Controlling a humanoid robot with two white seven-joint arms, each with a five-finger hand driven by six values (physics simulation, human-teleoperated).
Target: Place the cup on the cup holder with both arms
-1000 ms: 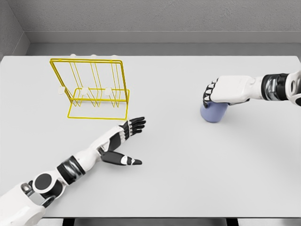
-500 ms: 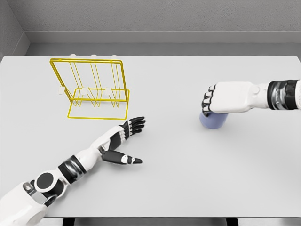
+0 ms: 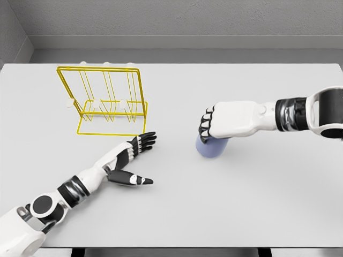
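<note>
Midway across a pale grey table, the robot's right hand grips a lavender-blue cup from above, black-tipped fingers curled over the cup's upper part and hiding it. The cup's rounded lower body shows below the palm; whether it touches the tabletop cannot be told. The right arm reaches in from the picture's right edge, white forearm stretched leftward, a dark banded joint near the wrist.

To the left, well apart from the cup, the left hand hangs low over the table, holding nothing. Its fingers are spread and extended toward the upper right, the thumb splayed out to the side. The left arm comes up from the lower left corner, white shells broken by dark joints.

A yellow wire cup holder stands on the table's far left portion, its rectangular frame upright with thin prongs inside and a flat base loop in front. The left hand's fingertips lie just beside the near right corner of that base, not touching it. The cup sits right of the holder, between the two hands' reach, nearer the table's centre than its right edge. A grey wall closes the scene behind.
</note>
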